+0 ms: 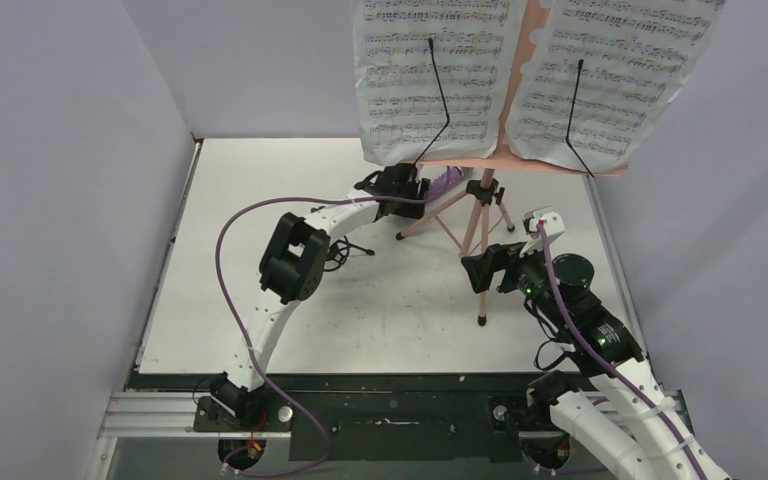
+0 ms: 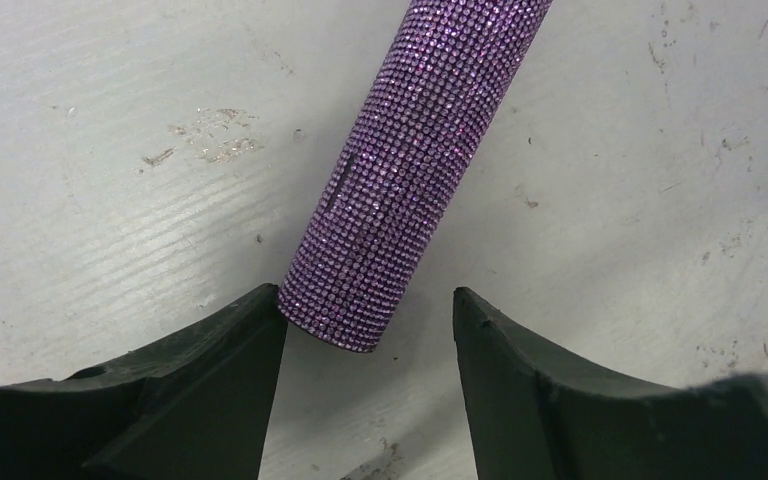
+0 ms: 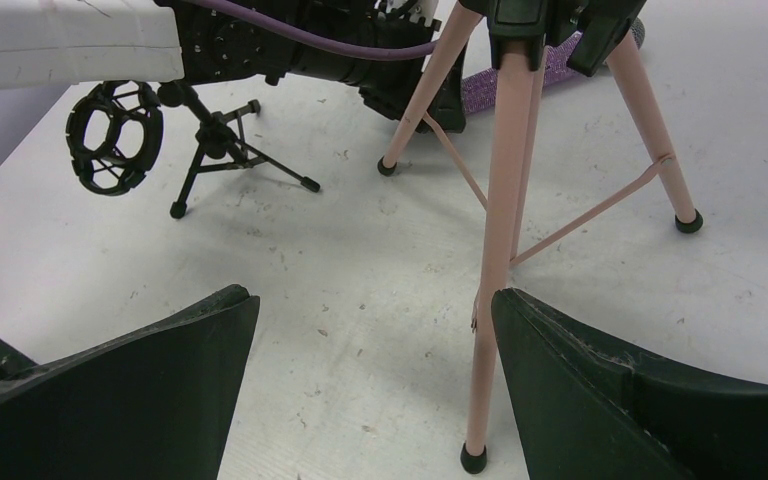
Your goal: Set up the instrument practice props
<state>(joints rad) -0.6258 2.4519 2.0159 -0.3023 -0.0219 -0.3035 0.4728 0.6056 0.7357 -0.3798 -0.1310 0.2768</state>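
Note:
The glittery purple microphone (image 2: 410, 150) lies on the white table, its grey head showing behind the music stand. Its butt end sits between the fingers of my left gripper (image 2: 366, 300). The left finger touches it, a gap remains at the right finger, and the jaws are open. From above, the left gripper (image 1: 422, 188) and microphone (image 1: 447, 180) sit under the pink music stand (image 1: 480, 215), which holds white sheet-music pages (image 1: 430, 70). My right gripper (image 3: 375, 297) is wide open, with the music stand's front leg (image 3: 505, 200) just inside its right finger. The black mic stand (image 3: 222, 145) stands to the left.
Grey walls enclose the table (image 1: 260, 300) on the left, back and right. The left arm's elbow (image 1: 290, 258) and purple cable arch over the mic stand (image 1: 343, 252). The music stand's other two legs spread toward the back.

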